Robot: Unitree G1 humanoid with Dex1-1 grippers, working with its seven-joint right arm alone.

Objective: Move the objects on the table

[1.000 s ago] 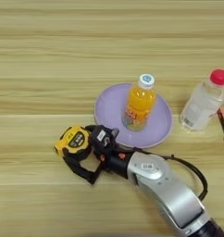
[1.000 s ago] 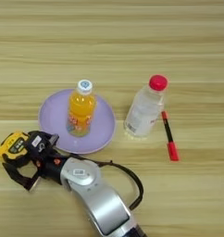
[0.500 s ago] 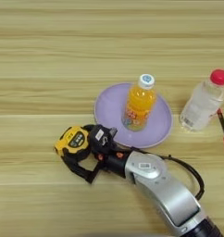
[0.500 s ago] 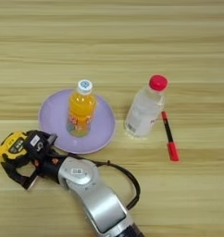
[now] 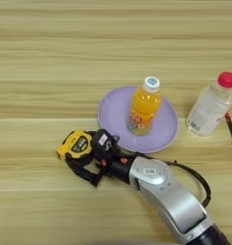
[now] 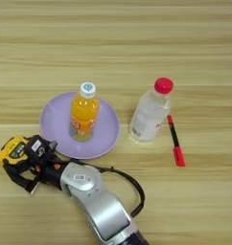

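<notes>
Right end effector point(image 5: 91, 160) is closed around the tape measure point(image 5: 75, 145), which sits on the tabletop point(image 5: 51, 57) just left of the plate point(image 5: 113, 112), likely gripped low for a lift or slide. Juice bottle point(image 5: 144, 106) stands on the plate; clear bottle point(image 5: 210, 104) stands to its right. Only the right eye view shows the whole red marker point(image 6: 175, 140).
</notes>
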